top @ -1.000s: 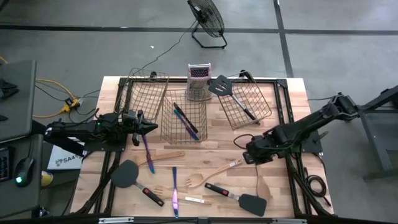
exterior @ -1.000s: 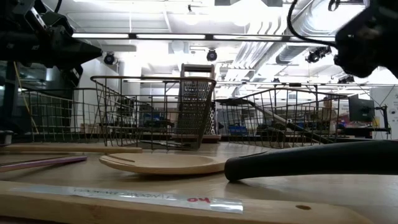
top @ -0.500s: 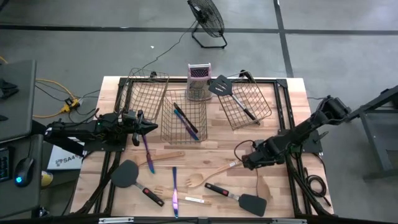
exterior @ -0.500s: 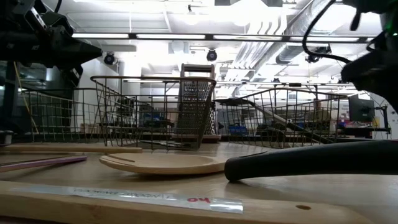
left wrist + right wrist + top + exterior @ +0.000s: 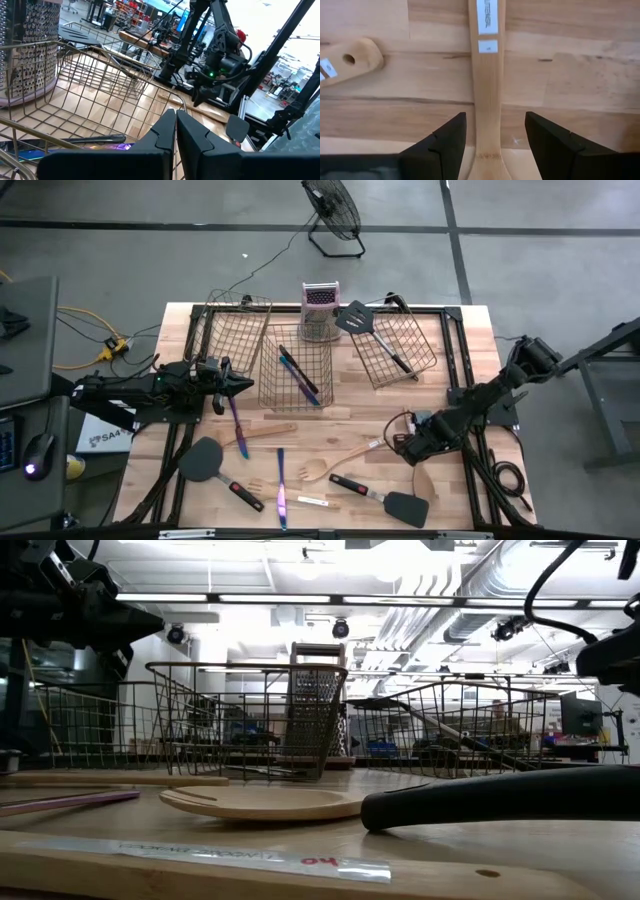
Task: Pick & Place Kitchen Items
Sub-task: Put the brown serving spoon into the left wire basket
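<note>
High view: left pincer (image 5: 236,383) stays parked beside the middle wire basket (image 5: 297,367), fingers together, holding nothing. Right pincer (image 5: 408,450) has lowered over the near right of the desk (image 5: 345,420), fingers now apart, straddling a pale wooden utensil handle (image 5: 487,75) without touching it. Likely the next pick, grasp not yet made.

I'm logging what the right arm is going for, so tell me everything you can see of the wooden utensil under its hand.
The wooden utensil is pale, smooth bamboo-like wood with a long flat handle carrying two white stickers, widening toward one end. It lies flat on the wooden table, near the front right. The right hand hangs open just above it, fingers straddling the handle, not visibly touching. Another wooden handle with a hole lies beside it, apart.
</note>
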